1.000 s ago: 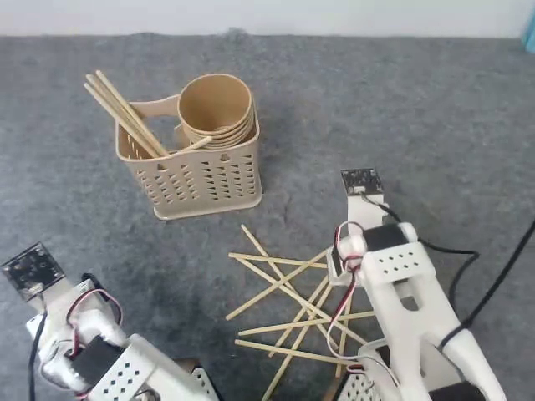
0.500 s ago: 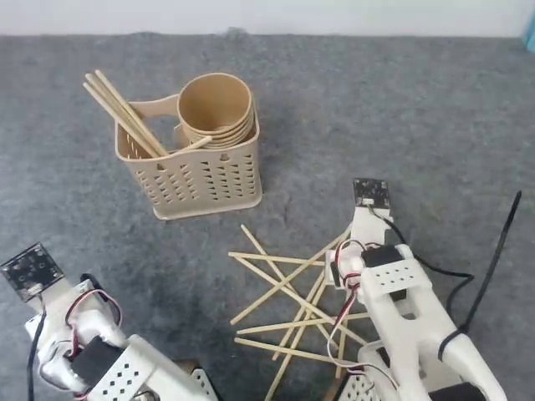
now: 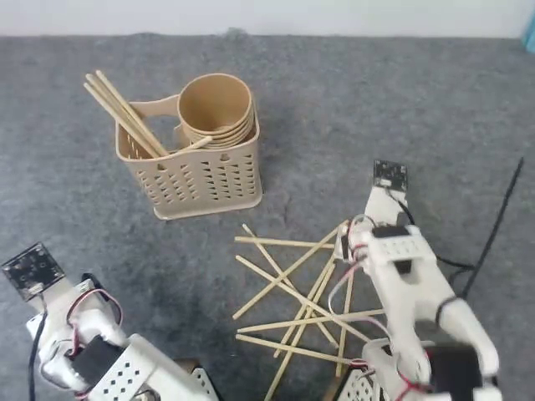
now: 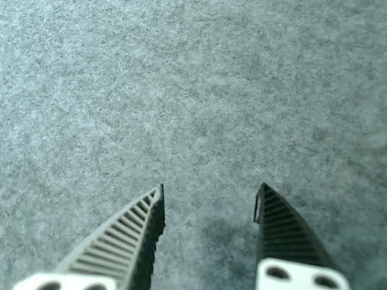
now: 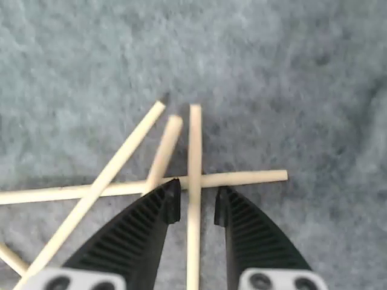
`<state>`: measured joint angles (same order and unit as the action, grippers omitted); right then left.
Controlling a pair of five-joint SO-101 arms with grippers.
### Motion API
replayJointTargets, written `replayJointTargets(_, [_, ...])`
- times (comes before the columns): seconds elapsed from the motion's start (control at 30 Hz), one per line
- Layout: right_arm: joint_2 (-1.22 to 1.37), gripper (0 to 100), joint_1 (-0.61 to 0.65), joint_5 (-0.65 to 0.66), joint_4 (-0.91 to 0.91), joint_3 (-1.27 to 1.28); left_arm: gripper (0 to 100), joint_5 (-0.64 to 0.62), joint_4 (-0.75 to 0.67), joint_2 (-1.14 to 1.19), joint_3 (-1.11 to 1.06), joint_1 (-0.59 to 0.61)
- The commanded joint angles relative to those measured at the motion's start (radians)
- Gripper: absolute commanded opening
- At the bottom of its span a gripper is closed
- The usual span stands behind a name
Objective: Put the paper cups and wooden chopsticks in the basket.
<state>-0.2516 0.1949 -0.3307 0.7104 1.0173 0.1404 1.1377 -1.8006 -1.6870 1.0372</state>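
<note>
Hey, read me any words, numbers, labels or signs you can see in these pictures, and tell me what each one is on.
No text can be read.
The basket, paper cups, loose chopsticks and grey mat bear no print.
Any marks on the right arm's board and the left arm's board are too small to read.

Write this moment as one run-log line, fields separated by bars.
right gripper: open, straddling chopstick | left gripper: open over mat | basket: holds cups, some chopsticks
</note>
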Motion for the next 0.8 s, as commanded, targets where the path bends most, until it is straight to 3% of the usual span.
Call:
replayJointTargets(0.0, [0.15, 6.6, -0.016, -0.005, 0.085, -0.143, 23, 0.012, 0.006, -0.003, 0.002, 0.002])
replayJointTargets(0.07, [0.18, 0.0, -0.024, -0.005, 0.12, -0.178, 23, 0.012, 0.006, -0.003, 0.002, 0.002])
replayJointTargets(0.37, [0.018, 0.8, -0.048, -0.006, 0.183, -0.109, 23, 0.012, 0.006, -0.003, 0.002, 0.002])
replayJointTargets(0.67, [-0.588, 0.8, -0.113, -0.014, 0.042, 0.233, 23, 0.012, 0.006, -0.003, 0.002, 0.002])
replayJointTargets(0.77, [-0.826, 0.8, -0.153, -0.072, 0.013, 0.341, 23, 0.012, 0.006, -0.003, 0.002, 0.002])
